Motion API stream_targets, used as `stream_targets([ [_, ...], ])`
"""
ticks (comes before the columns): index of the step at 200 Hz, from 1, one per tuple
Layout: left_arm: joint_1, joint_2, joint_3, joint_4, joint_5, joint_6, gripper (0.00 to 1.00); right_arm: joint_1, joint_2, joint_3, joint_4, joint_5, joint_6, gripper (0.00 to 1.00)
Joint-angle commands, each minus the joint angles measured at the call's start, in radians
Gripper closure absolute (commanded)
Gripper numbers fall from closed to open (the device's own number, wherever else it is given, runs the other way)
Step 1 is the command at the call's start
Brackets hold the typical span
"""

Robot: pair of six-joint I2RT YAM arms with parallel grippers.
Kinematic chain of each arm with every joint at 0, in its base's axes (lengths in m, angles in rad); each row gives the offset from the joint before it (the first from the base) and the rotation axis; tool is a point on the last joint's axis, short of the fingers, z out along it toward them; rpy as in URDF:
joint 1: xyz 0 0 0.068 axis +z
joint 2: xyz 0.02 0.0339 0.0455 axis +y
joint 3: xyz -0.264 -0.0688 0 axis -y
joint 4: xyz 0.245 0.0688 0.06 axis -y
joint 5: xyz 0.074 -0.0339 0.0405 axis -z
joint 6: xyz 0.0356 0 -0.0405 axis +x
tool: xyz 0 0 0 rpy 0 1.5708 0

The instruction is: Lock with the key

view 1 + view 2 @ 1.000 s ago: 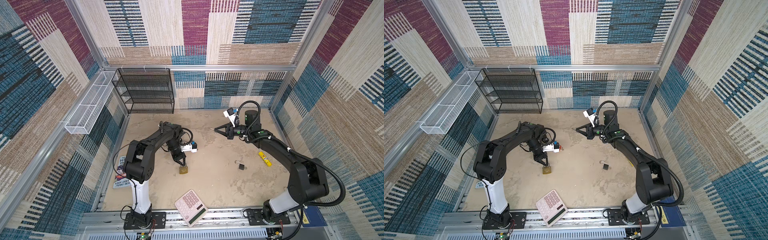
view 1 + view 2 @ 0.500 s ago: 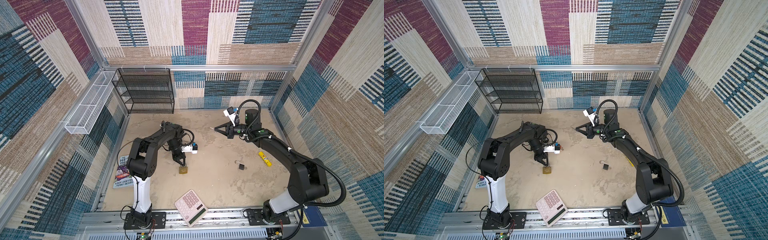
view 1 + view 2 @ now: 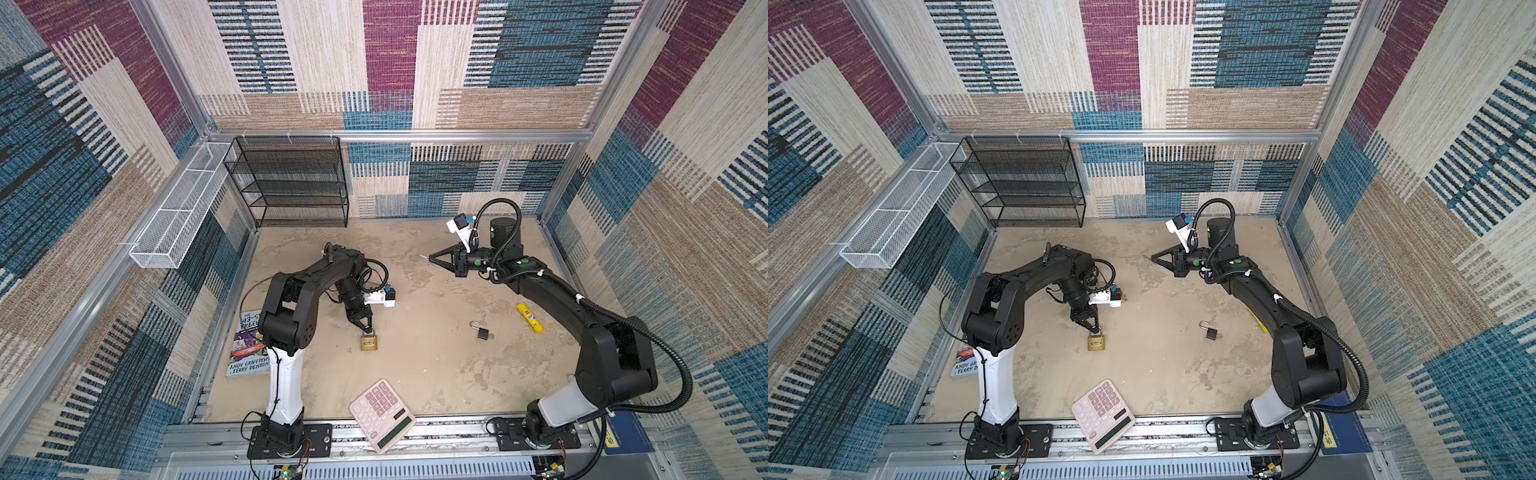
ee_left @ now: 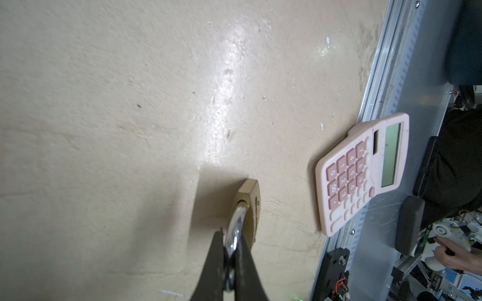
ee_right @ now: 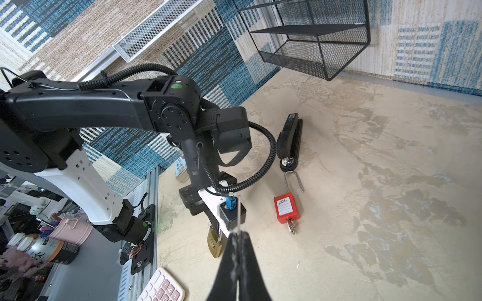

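A brass padlock [image 3: 368, 343] [image 3: 1096, 343] stands left of centre on the sandy floor. My left gripper [image 3: 365, 327] [image 4: 230, 250] is shut on its silver shackle [image 4: 236, 226] from above. Whether the lock body [image 4: 247, 203] [image 5: 215, 243] touches the floor I cannot tell. My right gripper [image 3: 432, 258] [image 5: 238, 235] hovers at the back right, well apart from the padlock. It is shut on the key [image 5: 238, 216], whose thin blade sticks out past the fingertips and points left in both top views.
A small black padlock [image 3: 482, 332] and a yellow stick [image 3: 530, 318] lie to the right. A pink calculator [image 3: 382, 415] overhangs the front rail and a book [image 3: 249, 353] lies at the left. A red padlock [image 5: 285, 209] and a stapler [image 5: 289, 140] lie beyond my left arm. A black mesh shelf [image 3: 291, 183] stands at the back.
My left arm's elbow has shifted slightly up and to the right, while its gripper and the brass padlock stay in place. The right arm holds still.
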Motion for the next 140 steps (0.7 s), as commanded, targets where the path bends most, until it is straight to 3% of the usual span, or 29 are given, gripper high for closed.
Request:
stream_targets([
  [1, -0.001, 0.012, 0.002, 0.059, -0.032, -0.004, 0.94, 0.0, 0.004, 0.0, 0.013, -0.026, -0.007, 1.0],
  [140, -0.002, -0.003, 0.003, 0.121, -0.07, -0.051, 0.69, -0.001, -0.014, -0.014, -0.005, -0.02, -0.02, 1.0],
])
